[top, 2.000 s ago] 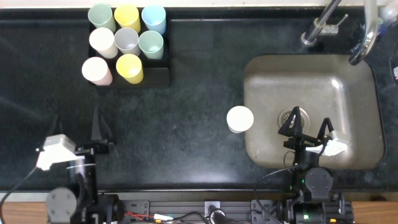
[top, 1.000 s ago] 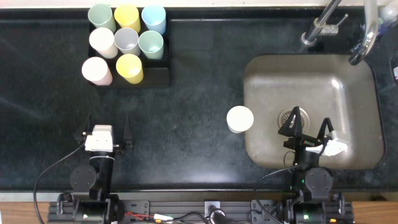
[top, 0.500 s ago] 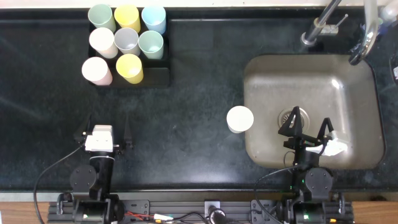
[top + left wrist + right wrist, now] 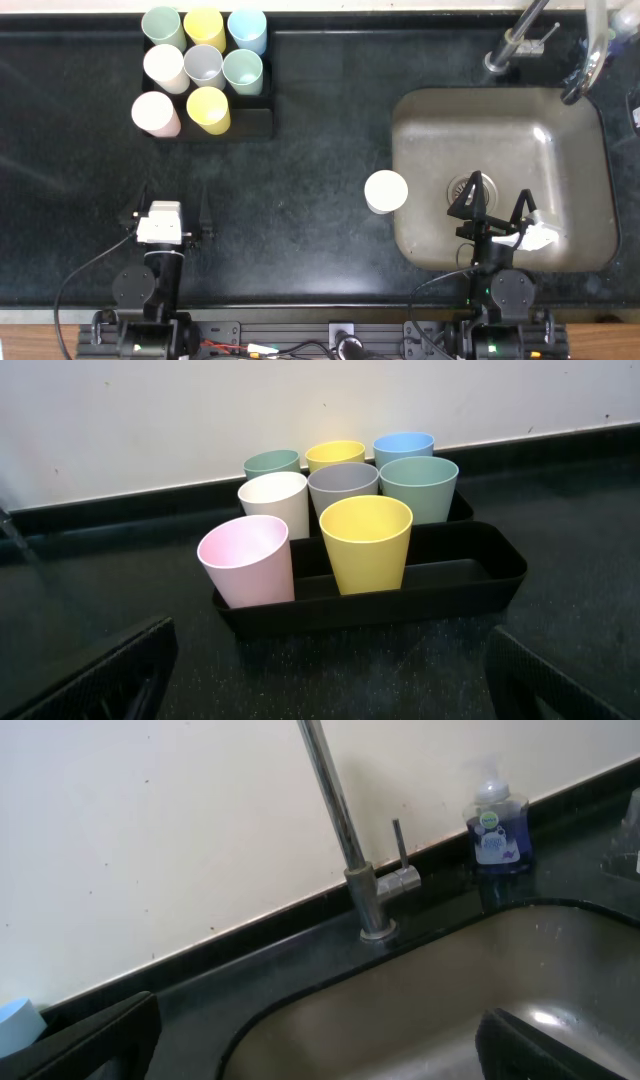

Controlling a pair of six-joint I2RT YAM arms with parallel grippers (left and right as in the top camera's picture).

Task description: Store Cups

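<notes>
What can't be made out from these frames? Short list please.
- White cup beside the sink: top view looks straight down on it, so upright or inverted is unclear.
- Sink drain: top view, partly covered by the right claw.
- Faucet: right wrist view, spout cut off by the top edge.
- Grey cup: left wrist view, base hidden behind the yellow cup.

You have open surface [image 4: 300, 220] between tray [image 4: 252, 122] and white cup [image 4: 386, 191]. Tray slot beside yellow cup [image 4: 366, 545] free. Sink [image 4: 402, 110], faucet [image 4: 520, 35] crowd right side.

A kitchen: steel sink [image 4: 560, 110], tap [image 4: 345, 840], dark worktop [image 4: 300, 190]
</notes>
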